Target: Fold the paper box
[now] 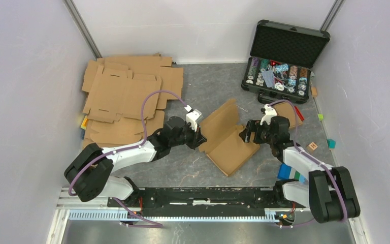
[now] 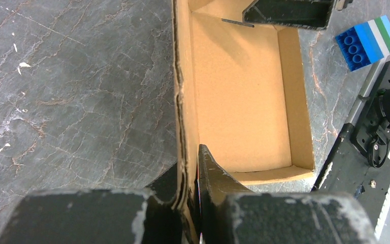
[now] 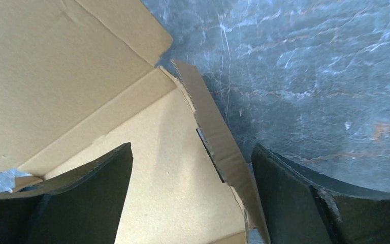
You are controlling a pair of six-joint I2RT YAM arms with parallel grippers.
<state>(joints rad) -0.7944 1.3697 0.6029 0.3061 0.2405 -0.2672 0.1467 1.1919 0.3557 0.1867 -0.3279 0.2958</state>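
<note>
On the table (image 1: 198,89), between our arms: the paper box (image 1: 232,146), half raised.
Our left jaws pinch the edge of the raised lid; our right jaws stand spread astride one side wall. It looks like light, springy cardboard (easily creased), so we would hold the walls near their folds.

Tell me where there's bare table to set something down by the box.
Bare tabletop lies behind the paper box, between the flat cardboard blanks and the poker chip case, and in front of it toward the base rail. The right edge is crowded with toy blocks and a cardboard piece.
</note>
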